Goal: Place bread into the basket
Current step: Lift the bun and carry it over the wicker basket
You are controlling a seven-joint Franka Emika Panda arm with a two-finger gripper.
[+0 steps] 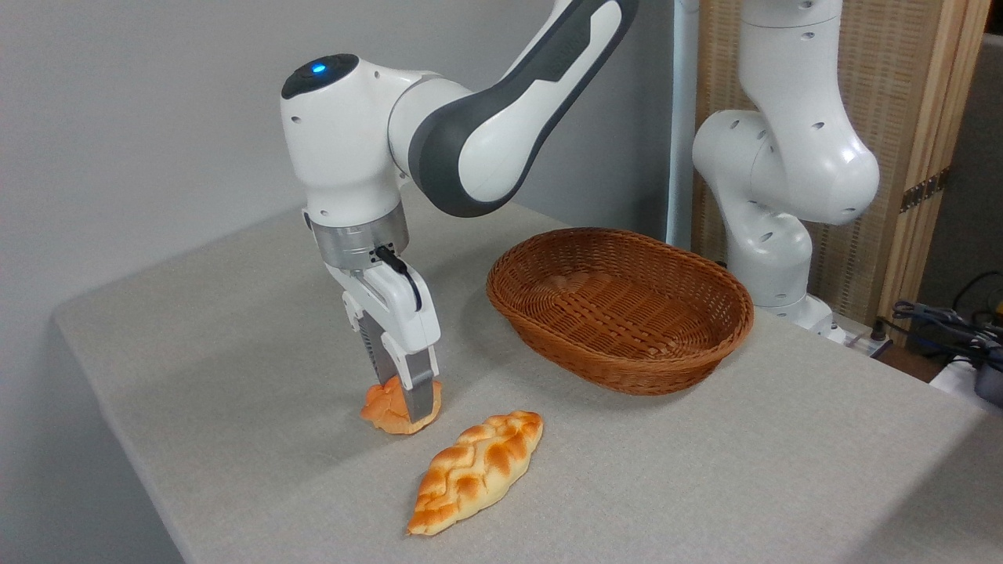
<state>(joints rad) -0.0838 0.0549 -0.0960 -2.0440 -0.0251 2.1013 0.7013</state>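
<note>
Basket [674, 368] holds nothing — gripper [409, 401] closing around bread [382, 410] on table.

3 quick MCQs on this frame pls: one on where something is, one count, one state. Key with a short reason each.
1. Where is the braided loaf relative to the basket?
A. Inside it
B. On the table in front of it, apart
C. Behind it

2. How many pieces of bread are in view?
A. One
B. Two
C. Three

3. What state is the basket in?
A. Empty
B. Holding the bun
C. Tipped over

Key:
1 B: the loaf lies on the cloth nearer the camera, clear of the rim.
2 B: only the loaf and the small bun show.
3 A: only bare wicker shows inside; the bun sits on the table between the gripper fingers.
</note>
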